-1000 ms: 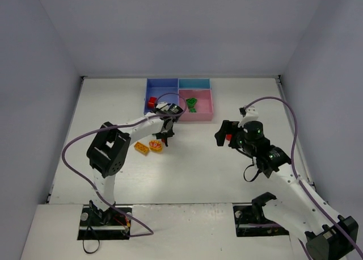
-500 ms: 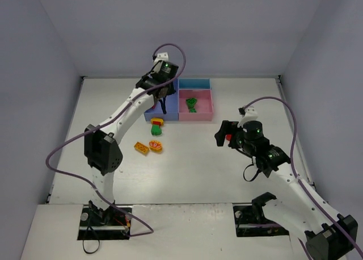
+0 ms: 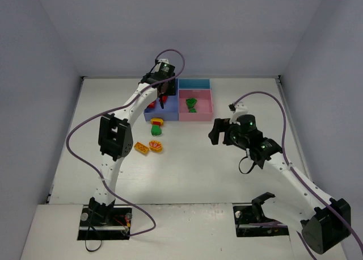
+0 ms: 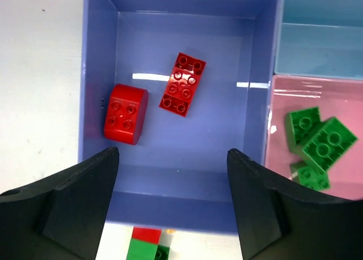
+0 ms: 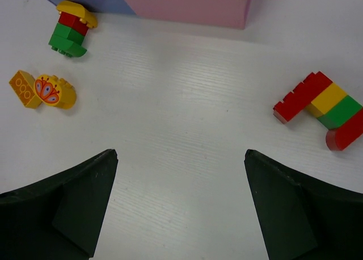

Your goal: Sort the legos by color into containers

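My left gripper [image 4: 173, 152] hangs open and empty over the blue container [image 4: 93, 72], seen from above at the gripper [image 3: 163, 96]. A rounded red lego [image 4: 125, 113] and a flat red lego [image 4: 182, 84] lie on its floor. Green legos [image 4: 317, 141] sit in the pink container [image 3: 205, 113]; the teal container [image 4: 320, 47] adjoins it. My right gripper [image 5: 181, 152] is open over bare table, at mid right in the top view [image 3: 217, 132]. A red-yellow-green stack [image 5: 326, 109] lies to its right. A yellow-red-green stack [image 3: 156, 127] and two yellow legos [image 3: 148, 147] lie in front of the blue container.
The containers stand joined at the back middle of the white table [image 3: 187, 169]. Grey walls close in the table on three sides. Purple cables loop off both arms.
The left arm swung from the table by the yellow legos up to the blue container and opened its jaws; a second red lego now lies inside. The right gripper shifted slightly left.
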Robot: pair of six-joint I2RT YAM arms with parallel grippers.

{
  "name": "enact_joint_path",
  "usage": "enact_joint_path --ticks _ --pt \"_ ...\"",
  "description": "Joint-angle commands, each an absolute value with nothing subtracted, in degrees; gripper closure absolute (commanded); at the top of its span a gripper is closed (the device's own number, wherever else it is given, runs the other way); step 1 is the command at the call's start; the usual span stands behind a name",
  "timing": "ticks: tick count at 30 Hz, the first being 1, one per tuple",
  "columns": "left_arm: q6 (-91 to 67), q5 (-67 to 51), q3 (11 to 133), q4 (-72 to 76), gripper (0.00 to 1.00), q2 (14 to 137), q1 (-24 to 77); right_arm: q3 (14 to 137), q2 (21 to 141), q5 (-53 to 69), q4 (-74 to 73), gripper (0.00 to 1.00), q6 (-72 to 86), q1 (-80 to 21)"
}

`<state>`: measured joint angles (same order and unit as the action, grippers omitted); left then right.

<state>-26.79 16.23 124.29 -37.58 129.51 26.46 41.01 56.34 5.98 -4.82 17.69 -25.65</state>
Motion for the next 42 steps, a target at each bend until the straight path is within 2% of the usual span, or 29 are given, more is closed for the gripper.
enact_joint_path --ticks 1,5,10,18,22,27,34,36,37,38,40,41,42 --pt "-24.7 16.3 122.8 -34.3 0.29 118.8 26.2 45.9 60.0 9.9 2.1 0.1 14.4 -27.2" --pt "-23.9 18.1 114.5 -32.8 0.2 108.7 25.4 49.8 67.5 9.7 4.5 0.13 11.7 -33.6" --pt "-24.0 18.8 101.7 -34.5 0.14 93.5 22.6 56.4 79.8 12.0 7.3 0.13 10.0 -39.9" --pt "-25.6 17.4 76.2 -38.2 0.13 70.3 17.1 68.2 99.2 12.5 8.0 0.11 3.2 -47.4" --pt "-27.0 16.3 69.4 -41.0 0.13 63.1 16.3 73.9 106.0 13.4 8.0 0.11 1.0 -49.1" --pt "-28.7 15.3 64.2 -44.5 0.13 57.1 16.3 79.4 113.4 14.4 7.6 0.19 -1.2 -50.5" --pt "-29.1 15.2 60.9 -45.5 0.13 54.7 16.2 81.6 118.3 13.2 7.5 0.36 -1.9 -51.9" --pt "-29.0 15.3 60.6 -45.4 0.13 54.9 16.3 81.9 118.7 12.6 7.8 0.46 -1.9 -51.9" --pt "-29.0 15.3 60.6 -45.4 0.13 55.0 16.3 81.8 118.7 12.0 8.1 0.51 -2.0 -51.9" --pt "-28.9 15.0 60.6 -45.1 0.13 55.1 16.2 81.8 118.5 11.8 8.5 0.65 -2.1 -51.9" --pt "-28.8 14.9 60.6 -44.7 0.13 55.5 16.2 81.7 116.9 11.0 8.7 0.82 -2.4 -51.9" --pt "-28.7 14.7 60.6 -44.3 0.13 55.5 16.2 81.5 116.0 10.7 8.7 0.95 -2.5 -51.9" --pt "-28.7 14.7 60.6 -44.1 0.13 55.7 16.3 81.2 113.8 10.4 8.7 1.0 -2.6 -51.8"
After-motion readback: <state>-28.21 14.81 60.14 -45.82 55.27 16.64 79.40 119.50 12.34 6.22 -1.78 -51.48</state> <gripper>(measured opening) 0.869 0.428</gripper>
